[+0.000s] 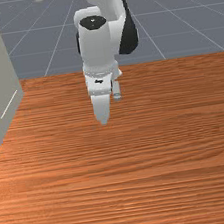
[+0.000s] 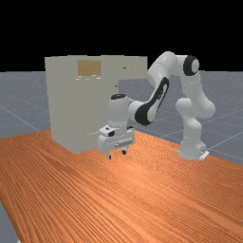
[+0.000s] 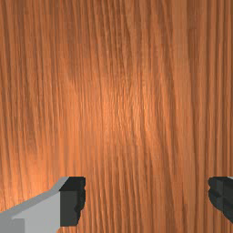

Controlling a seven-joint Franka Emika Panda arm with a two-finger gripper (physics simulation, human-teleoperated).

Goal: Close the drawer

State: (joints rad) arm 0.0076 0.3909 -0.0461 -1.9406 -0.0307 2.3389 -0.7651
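Orange-brown tabletop [image 2: 142, 199] spreads beneath the gripper [image 2: 117, 154], which is open and holding nothing. From the cabinet [image 2: 71, 109] the drawer [image 2: 134, 69] juts out, higher than the gripper and toward the arm's base [image 2: 191, 150]; pushing it likely calls for rising first.

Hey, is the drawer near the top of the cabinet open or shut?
Open: the drawer juts out from the cabinet toward the far view's right.

Front view across table [image 1: 144, 180] toward arm [image 1: 96, 48], far view of both farther off, wrist view downward
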